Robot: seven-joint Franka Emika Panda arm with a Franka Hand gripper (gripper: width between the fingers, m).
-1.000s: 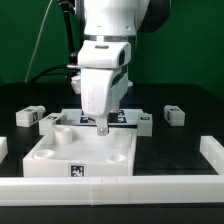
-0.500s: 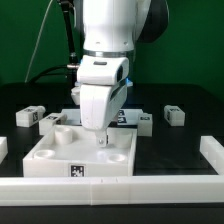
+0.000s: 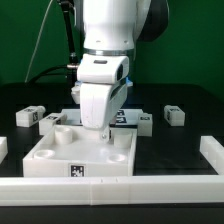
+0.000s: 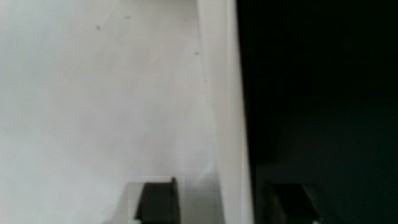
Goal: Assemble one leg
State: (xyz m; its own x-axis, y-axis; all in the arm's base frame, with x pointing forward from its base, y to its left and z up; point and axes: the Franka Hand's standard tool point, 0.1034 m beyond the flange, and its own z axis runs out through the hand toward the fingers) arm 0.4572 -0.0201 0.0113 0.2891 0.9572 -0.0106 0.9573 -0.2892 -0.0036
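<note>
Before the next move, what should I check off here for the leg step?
1. Leg in the jaws: not ok; the gripper holds nothing, jaws apart.
2. Legs free to pick: ok; one leg at the exterior view's left, another leg at its right, both apart from the tray part.
3. Gripper above a leg: not ok; it hangs low over the tray part.
4. Jaws touching the tray part: cannot tell.

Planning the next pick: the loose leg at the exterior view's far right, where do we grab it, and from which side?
Probably from straight above, pinching the leg across its two side faces. It lies low on the table, apart from the tray, with table showing on both sides.
</note>
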